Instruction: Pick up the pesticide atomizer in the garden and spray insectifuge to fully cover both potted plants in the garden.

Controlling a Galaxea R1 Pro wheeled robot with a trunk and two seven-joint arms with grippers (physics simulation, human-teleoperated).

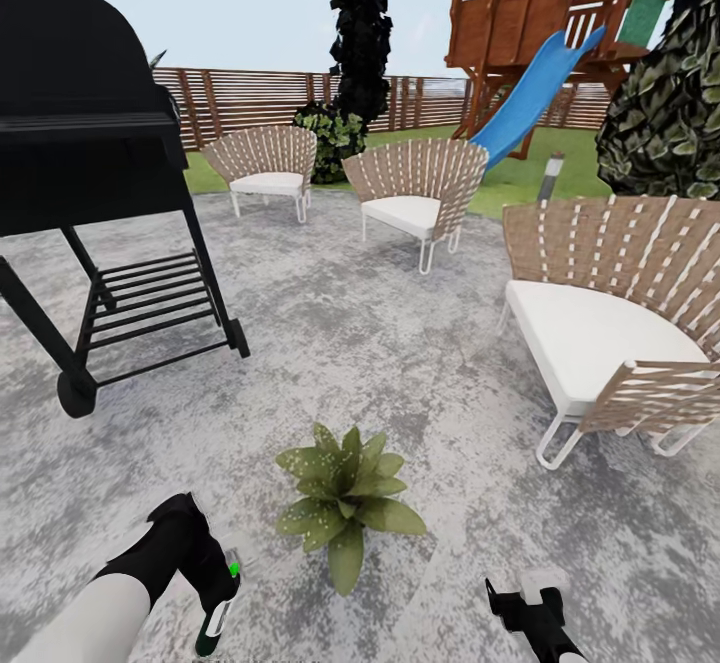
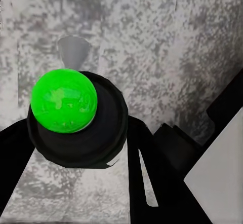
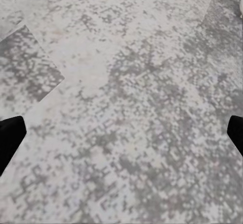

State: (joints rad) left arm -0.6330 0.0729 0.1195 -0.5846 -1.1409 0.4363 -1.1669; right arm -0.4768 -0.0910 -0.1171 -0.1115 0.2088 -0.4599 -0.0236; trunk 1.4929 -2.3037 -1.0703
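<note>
Head view, lower left: we see the left gripper (image 1: 215,593) clenched on the pesticide atomizer (image 1: 218,611), the bottle's green tip showing beside the black fingers, well above the patio (image 1: 400,343).
Left wrist view: we log the atomizer (image 2: 76,117) seated between the dark fingers (image 2: 152,178), its bright green tip (image 2: 64,100) facing the camera, mottled grey stone beneath.
Head view, lower right: the right gripper (image 1: 525,605) hangs high over the stone, holding nothing.
Right wrist view: both black fingertips (image 3: 9,135) sit at opposite frame edges, spread wide apart, with bare speckled paving between them.
Lower centre: one potted plant (image 1: 345,498), a low rosette of speckled green leaves, stands on the patio between the two grippers and slightly beyond them; near the atomizer, not touching it.
Mid left: a black grill (image 1: 90,173) on wheels.
Mid right: a wicker chair (image 1: 620,313) with a white cushion.
Upper centre: two more wicker chairs (image 1: 415,198), then lawn, a slatted wooden fence (image 1: 250,98) and a grey bollard light (image 1: 551,175).
Upper right: a wooden play tower with a blue slide (image 1: 535,93).
</note>
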